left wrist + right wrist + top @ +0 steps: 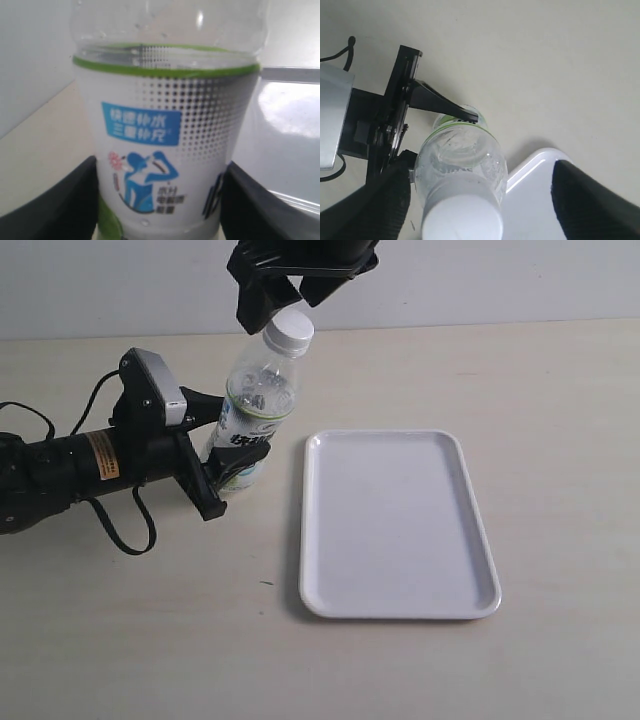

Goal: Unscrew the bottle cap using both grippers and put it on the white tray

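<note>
The black right claw (283,308), spread wide, hangs upper-middle, the round white plastic cap (292,330) right under it (the left claw (232,450) pinches the clear plastic bottle (262,390)).

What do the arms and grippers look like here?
Both black, two-fingered. The left gripper bears a grey block, an orange label and looping black cables. Of the right gripper, only angular black fingers show.
</note>
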Motion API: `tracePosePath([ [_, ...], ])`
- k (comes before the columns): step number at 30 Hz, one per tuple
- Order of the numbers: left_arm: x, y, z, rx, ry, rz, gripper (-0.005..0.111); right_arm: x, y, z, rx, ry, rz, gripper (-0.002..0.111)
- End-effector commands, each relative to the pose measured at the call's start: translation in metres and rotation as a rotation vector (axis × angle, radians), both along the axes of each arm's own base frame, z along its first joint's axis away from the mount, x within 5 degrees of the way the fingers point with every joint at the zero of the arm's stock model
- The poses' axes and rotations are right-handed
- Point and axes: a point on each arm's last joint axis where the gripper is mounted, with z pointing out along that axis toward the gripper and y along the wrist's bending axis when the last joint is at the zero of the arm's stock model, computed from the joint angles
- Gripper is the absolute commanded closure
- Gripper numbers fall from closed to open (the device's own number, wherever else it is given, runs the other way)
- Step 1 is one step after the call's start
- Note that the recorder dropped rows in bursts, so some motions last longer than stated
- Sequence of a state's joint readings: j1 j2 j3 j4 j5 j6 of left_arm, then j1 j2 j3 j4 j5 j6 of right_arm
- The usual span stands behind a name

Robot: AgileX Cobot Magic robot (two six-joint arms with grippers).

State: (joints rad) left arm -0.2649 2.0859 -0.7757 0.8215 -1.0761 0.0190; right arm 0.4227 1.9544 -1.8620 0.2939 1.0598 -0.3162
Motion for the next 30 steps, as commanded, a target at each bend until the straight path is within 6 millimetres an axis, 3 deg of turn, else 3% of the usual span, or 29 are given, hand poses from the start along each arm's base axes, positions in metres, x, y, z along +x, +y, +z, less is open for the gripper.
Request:
tracePosePath([
  [1, 0.0003, -0.0022, 0.0106, -0.056, -0.04, -0.001, 0.107, 0.001, -0.0001, 0.0034, -0.004, -0.019, -0.012, 0.034],
  [11, 0.0009, -0.0019, 0.0108, -0.059, -0.039, 0.007, 0.107, -0.0077, -0.0054, -0.0022, -0.076, 0.087, 0.0, 0.034],
  [21, 0.0009, -0.0019, 0.0108, -0.059, -0.039, 0.007, 0.107, -0.0072, -0.0025, -0.0007, -0.038, 0.082, -0.002, 0.034],
  [30, 0.0009, -0.0019, 0.0108, -0.059, -0.039, 0.007, 0.107, -0.008, -0.0006, -0.0001, -0.016, 0.09, 0.004, 0.042],
])
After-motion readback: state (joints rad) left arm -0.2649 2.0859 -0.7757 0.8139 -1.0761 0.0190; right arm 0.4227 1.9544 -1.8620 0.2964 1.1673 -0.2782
